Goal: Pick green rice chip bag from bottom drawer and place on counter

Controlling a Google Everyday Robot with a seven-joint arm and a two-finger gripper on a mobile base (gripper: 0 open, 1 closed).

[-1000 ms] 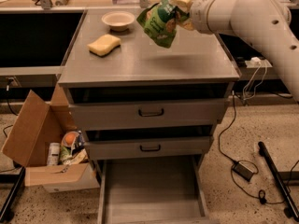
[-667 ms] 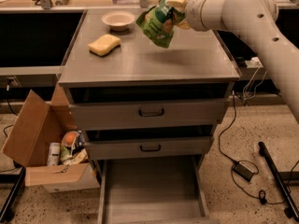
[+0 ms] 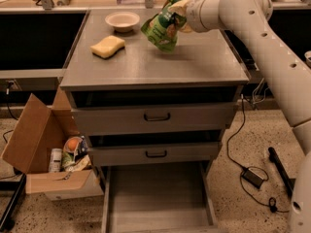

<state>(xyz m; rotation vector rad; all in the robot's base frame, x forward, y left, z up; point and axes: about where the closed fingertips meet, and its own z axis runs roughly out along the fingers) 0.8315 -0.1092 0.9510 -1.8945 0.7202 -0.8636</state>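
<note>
The green rice chip bag [image 3: 162,29] is at my gripper [image 3: 178,5], which is opening at its top edge. The bag's lower end is just above or touching the counter [image 3: 146,64], right of centre toward the back. My white arm [image 3: 252,23] reaches in from the right. The bottom drawer [image 3: 158,198] is pulled out at the bottom of the cabinet, and its flat tray floor is bare.
A yellow sponge [image 3: 107,46] and a small pale bowl [image 3: 122,20] sit on the counter's left back part. An open cardboard box [image 3: 43,149] with packets stands on the floor at left. Cables and a power brick [image 3: 252,177] lie on the floor at right.
My arm and the bag have shifted slightly left and down toward the counter. My gripper is opening to release the bag.
</note>
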